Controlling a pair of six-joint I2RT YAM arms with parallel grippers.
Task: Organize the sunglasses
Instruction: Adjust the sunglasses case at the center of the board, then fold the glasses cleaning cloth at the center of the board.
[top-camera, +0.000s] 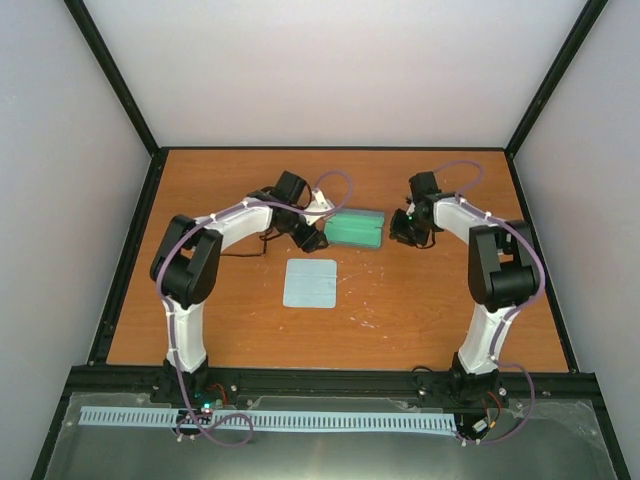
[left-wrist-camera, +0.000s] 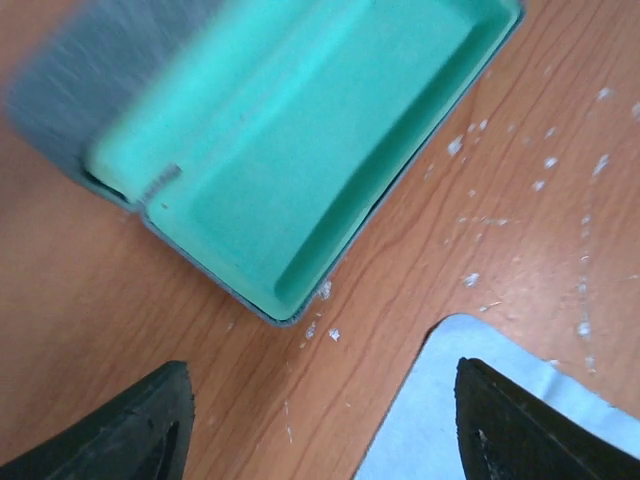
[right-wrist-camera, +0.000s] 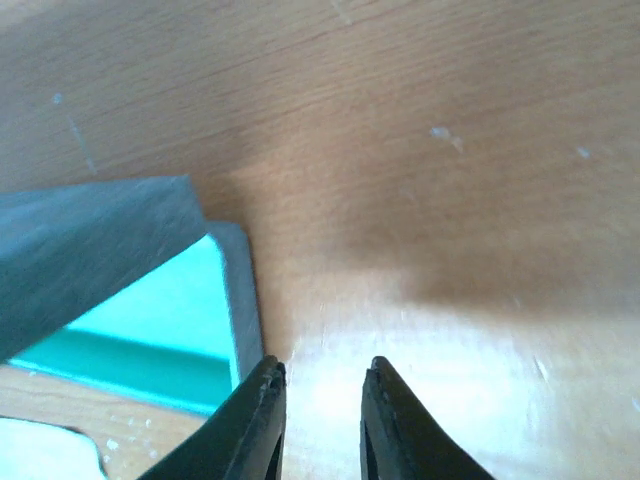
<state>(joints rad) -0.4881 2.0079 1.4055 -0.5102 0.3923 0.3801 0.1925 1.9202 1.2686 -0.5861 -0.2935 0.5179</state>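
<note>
Spanning the overhead view, a wood-grain table (top-camera: 430, 300) carries a rectangular grey-blue case (top-camera: 357, 228). Its lid is open, its smooth green lining shows, and its long axis runs left to right. Nearer the arms lies a flat, pale-blue square cloth (top-camera: 310, 283). Thin dark wiry lines under the left forearm look like the sunglasses (top-camera: 268, 238), just left of the case. They are too small to tell heading or long axis, and they lie outside both jaws. The left gripper (left-wrist-camera: 322, 370) is spread wide over the table between case corner and cloth. The right gripper (right-wrist-camera: 323, 368) has its jaws narrowly parted beside the case's right end, pinching nothing.
</note>
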